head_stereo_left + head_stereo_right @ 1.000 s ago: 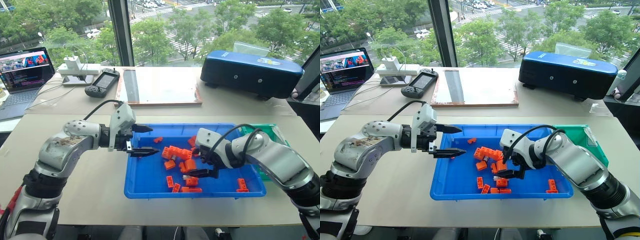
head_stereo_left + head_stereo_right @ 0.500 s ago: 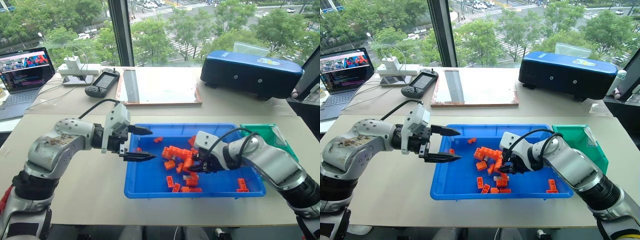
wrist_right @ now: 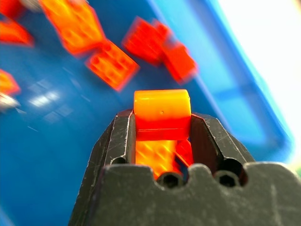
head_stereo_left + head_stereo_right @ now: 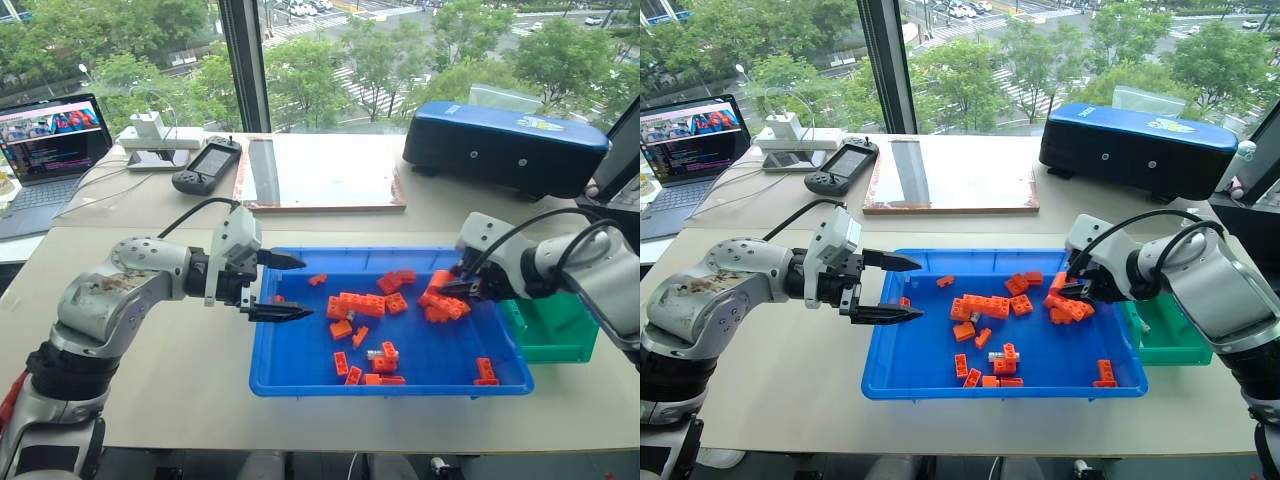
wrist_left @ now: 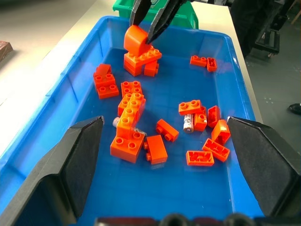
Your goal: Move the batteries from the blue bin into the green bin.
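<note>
- The right claw (image 4: 1076,289) was seen pressed onto an orange rounded brick (image 5: 135,37), which sat pinched between the two black fingers (image 3: 121,136) in the right wrist view.
- That claw was held over the right end of the blue bin (image 4: 300,375), just above a clump of orange bricks (image 4: 440,303) and near the green bin (image 4: 560,335).
- The left claw (image 4: 290,287) was spread wide and empty, hovering at the left rim of the blue bin, with its fingers pointed across the tray.
- One battery (image 5: 188,122) was found lying in the blue bin among loose orange bricks, touching a brick near the front-middle of the tray; it was also spotted in the head view (image 4: 374,354).
- A second silver end (image 5: 115,122) was glimpsed beside the long brick stack (image 5: 129,117); whether it was a battery could not be told.
- The green bin was placed on the counter (image 4: 180,380), touching the right end of the blue bin; its contents could not be made out.
</note>
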